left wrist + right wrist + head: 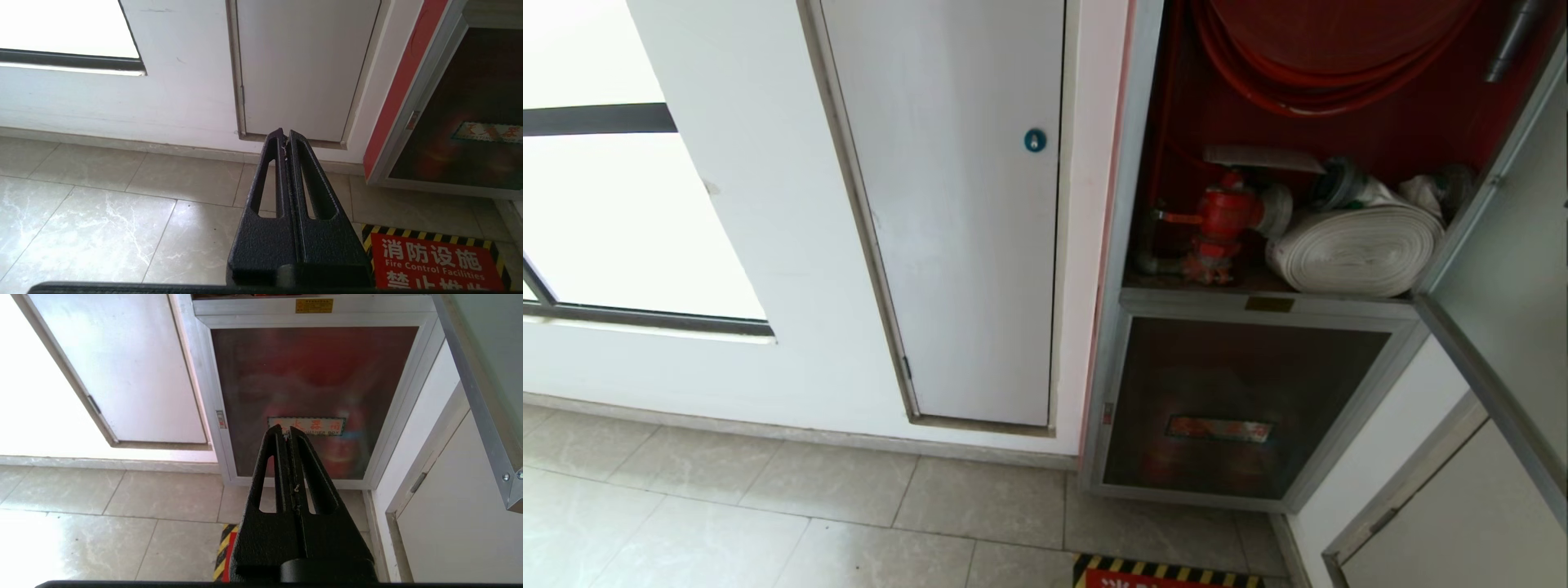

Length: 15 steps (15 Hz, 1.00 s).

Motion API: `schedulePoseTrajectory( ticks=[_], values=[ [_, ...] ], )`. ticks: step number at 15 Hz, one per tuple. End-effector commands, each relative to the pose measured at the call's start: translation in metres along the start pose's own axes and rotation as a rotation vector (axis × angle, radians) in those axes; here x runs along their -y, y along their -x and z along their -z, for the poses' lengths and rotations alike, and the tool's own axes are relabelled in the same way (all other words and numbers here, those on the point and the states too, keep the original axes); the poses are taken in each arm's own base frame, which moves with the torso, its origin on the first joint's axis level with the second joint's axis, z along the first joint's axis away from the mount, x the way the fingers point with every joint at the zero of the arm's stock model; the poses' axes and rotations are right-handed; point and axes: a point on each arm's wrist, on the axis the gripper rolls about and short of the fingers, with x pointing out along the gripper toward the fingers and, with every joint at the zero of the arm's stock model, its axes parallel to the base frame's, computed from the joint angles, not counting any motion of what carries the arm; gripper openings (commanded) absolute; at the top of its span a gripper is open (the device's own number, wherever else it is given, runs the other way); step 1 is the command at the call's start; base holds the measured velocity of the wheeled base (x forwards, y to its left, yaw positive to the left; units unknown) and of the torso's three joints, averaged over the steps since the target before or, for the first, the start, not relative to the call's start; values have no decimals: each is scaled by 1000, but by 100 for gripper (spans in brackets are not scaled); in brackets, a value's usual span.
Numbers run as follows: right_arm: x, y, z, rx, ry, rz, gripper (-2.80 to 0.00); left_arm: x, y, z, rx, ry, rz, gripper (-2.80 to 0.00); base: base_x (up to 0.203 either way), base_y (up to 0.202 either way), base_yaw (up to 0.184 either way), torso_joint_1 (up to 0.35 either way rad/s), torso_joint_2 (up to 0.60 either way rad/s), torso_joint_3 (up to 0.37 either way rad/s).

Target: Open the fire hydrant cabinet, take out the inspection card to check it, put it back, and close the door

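Left hand: my left hand (286,136) is closed, fingers pressed flat together and holding nothing. It hangs low over the floor (102,212), aimed at the foot of the white panel door (302,69).
Right hand: my right hand (287,430) is also closed and empty. It points at the lower glass panel (314,396), well short of it.
Door: the door (1503,269) stands swung open at the right, its metal frame edge towards me. I judge it stiff and fairly heavy on its hinges, and the glass is breakable. To close it I would push on the frame, not the pane.
Cabinet: the cabinet (1131,204) shows its red inside, with the reel (1331,49) above, the valve (1225,214) lower left and the rolled hose (1356,249) beside it.
Card: a pale flat piece (1262,158) lies across the top of the valve, and I take it for the card. I cannot make out any print on it from here.
Handling: I expect the card to be light, thin and bendy, and slippery if it is sleeved. I would pinch the free edge that overhangs towards the hose, gently, and keep clear of the valve.
Reach: both hands sit well below the card, so an arm must rise first.
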Motion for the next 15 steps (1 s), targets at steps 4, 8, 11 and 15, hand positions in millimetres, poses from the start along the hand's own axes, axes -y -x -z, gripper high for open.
schedulePoseTrajectory(
  ticks=[4, 8, 11, 15],
  values=[
    [0, 0, 0, -4, 2, -6, -280, 0, 0, 0, -2, 1, 0, -280, 0, 0, 0, 0, 0, 0],
    [0, 0, 0, 0, -3, -10, -280, 0, 0, 0, -1, 1, 0, -280, 0, 0, 0, 0, 0, 0],
    [0, 0, 0, 0, -1, -10, -280, 0, 0, 0, -2, 1, 0, -280, 0, 0, 0, 0, 0, 0],
    [0, 0, 0, 2, -23, -2, -280, 0, 0, 0, -1, 1, 0, -280, 0, 0, 0, 0, 0, 0]
  ],
)
